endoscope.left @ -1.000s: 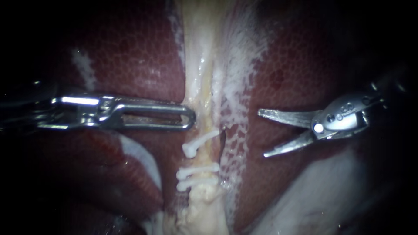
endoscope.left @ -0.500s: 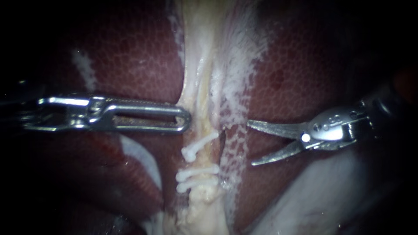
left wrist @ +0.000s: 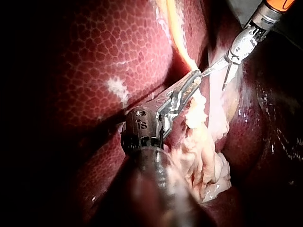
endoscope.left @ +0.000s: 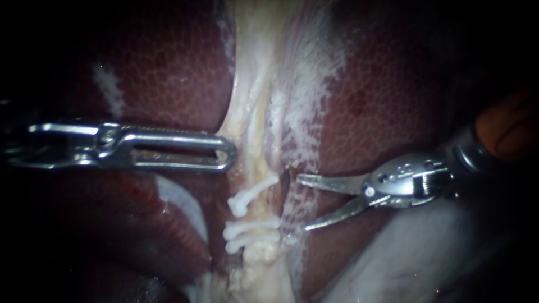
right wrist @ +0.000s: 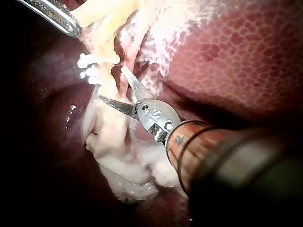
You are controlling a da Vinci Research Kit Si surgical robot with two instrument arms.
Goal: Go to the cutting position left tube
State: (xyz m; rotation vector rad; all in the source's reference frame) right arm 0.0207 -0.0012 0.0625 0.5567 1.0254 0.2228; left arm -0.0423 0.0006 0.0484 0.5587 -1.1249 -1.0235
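Since a second ago my right instrument point(endoscope.left: 302, 203) has travelled leftward across the liver point(endoscope.left: 382, 95) toward the clipped tube point(endoscope.left: 255, 210). Meanwhile my left instrument point(endoscope.left: 224, 154) has drawn back a little to its own side, taking the pale tissue point(endoscope.left: 247, 106) with it, so the strand now bows that way. Its jaws lie closed on that pale tissue just above the upper clip point(endoscope.left: 251, 192). I judge the pull is there to keep the tube taut and clear of the liver for the cut. The right jaws are blades, spread wide with nothing between them. Their upper tip sits just beside the dark slit along the tube, level with the upper clip, and their lower tip is near the lower two clips point(endoscope.left: 247, 231). The tube runs down the middle of the endoscope view. Its bare stretch between the upper clip and the lower pair looks like the cutting place, and the blades are not yet around it.
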